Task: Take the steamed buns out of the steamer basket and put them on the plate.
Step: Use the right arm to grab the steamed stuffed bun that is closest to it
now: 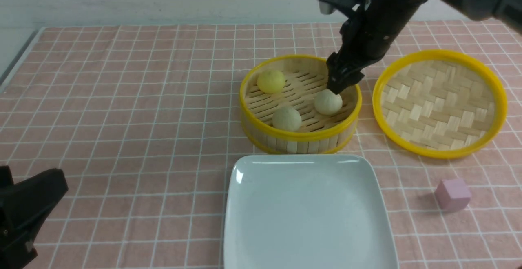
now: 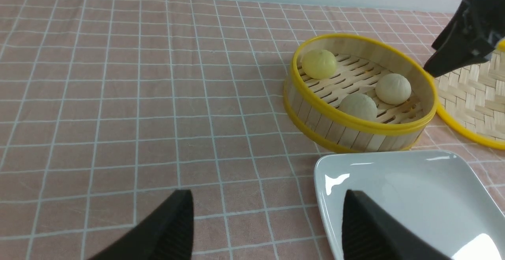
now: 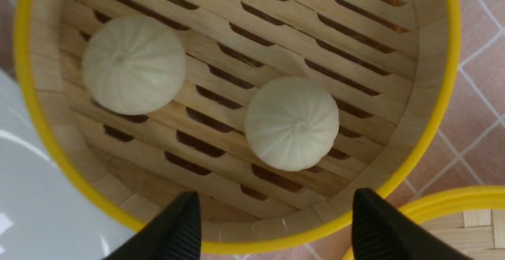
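The steamer basket [image 1: 301,137] stands at mid-table and holds three steamed buns: a pale yellow one [image 1: 271,81] at the far left and two off-white ones [image 1: 328,102] [image 1: 286,118]. My right gripper [image 1: 340,83] hangs open over the basket's far right rim. Nothing is between its fingers, and it sits just above and behind the right off-white bun [image 3: 292,122]. The white plate [image 1: 306,220] lies bare in front of the basket. My left gripper [image 2: 268,216] stays high at the near left, open and well away from the plate.
A shallow yellow-rimmed woven tray [image 1: 440,101] lies right of the basket, close to the right arm. A small pink cube [image 1: 452,194] sits near the plate's right side. A pink checked cloth [image 1: 122,97] covers the table.
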